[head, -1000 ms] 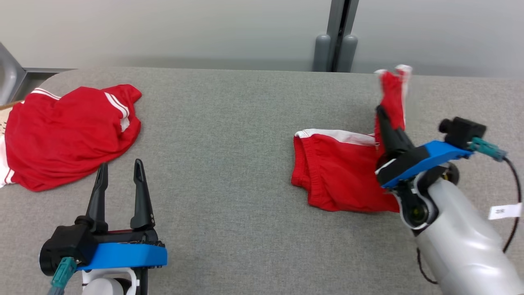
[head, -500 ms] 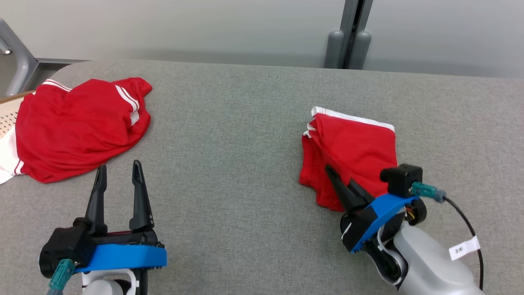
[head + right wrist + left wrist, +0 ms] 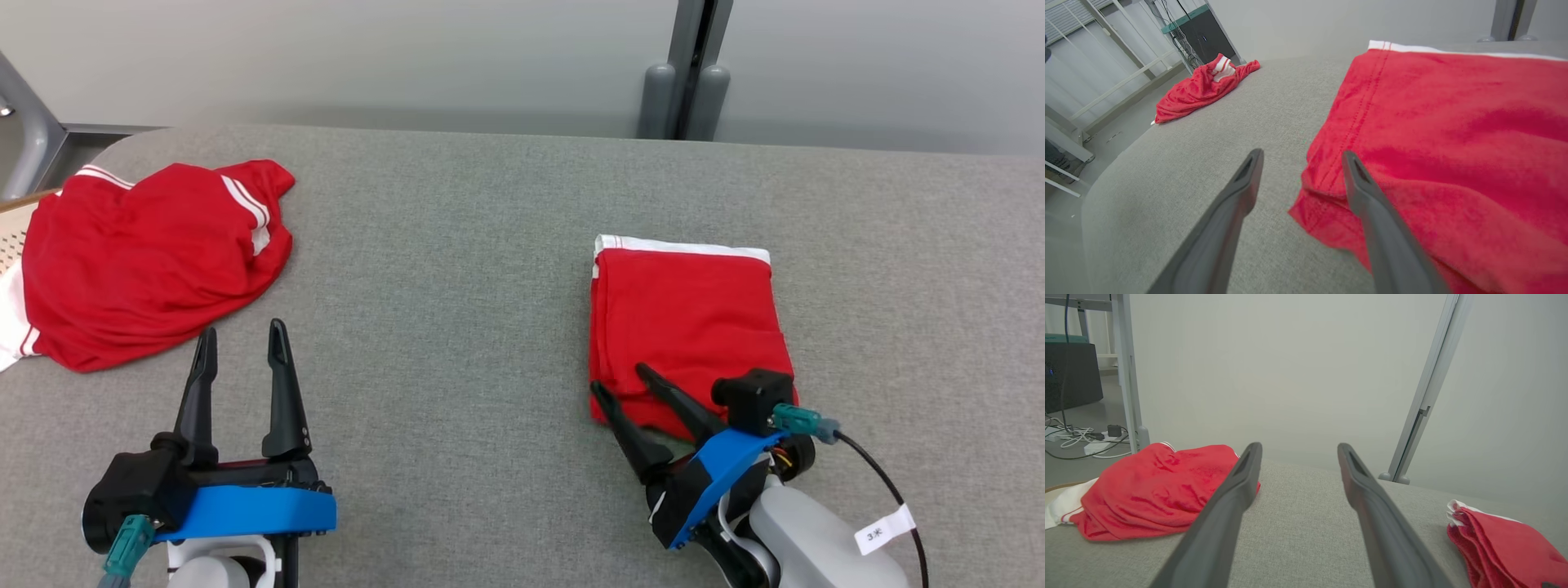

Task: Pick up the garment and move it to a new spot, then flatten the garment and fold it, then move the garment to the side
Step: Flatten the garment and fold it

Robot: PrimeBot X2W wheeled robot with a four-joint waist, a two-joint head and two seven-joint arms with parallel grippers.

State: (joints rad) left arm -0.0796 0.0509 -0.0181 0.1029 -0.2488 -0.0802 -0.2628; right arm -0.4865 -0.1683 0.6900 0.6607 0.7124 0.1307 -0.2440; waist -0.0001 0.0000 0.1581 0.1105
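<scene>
A folded red fabric garment with a white band along its far edge [image 3: 686,310] lies flat on the right half of the grey cloth-covered table [image 3: 457,269]. It forms a neat, roughly rectangular stack. Layered folds show along its left side, and from the left wrist view [image 3: 1502,539] these layers appear as a thick red wedge on the table [image 3: 1298,539].

The right gripper [image 3: 618,376] sits at the near left corner of this garment, with its 2 dark fingers spread well apart and nothing clamped between them. In the right wrist view [image 3: 1301,154], 1 finger lies over the red cloth [image 3: 1453,122] just inside its stitched left edge. The other is over bare table [image 3: 1167,171] just beside that edge. Whether either fingertip touches the surface beneath cannot be told.

The left gripper [image 3: 242,329] is at the near left, above bare table. Its 2 fingers are wide apart, empty and pointing toward the far side [image 3: 1298,446].

A second, crumpled red garment with white stripes [image 3: 139,261] is heaped at the far left end of the table, well apart from the folded one [image 3: 1151,490] [image 3: 1200,87]. A grey upright post [image 3: 684,90] stands behind the table's far edge.
</scene>
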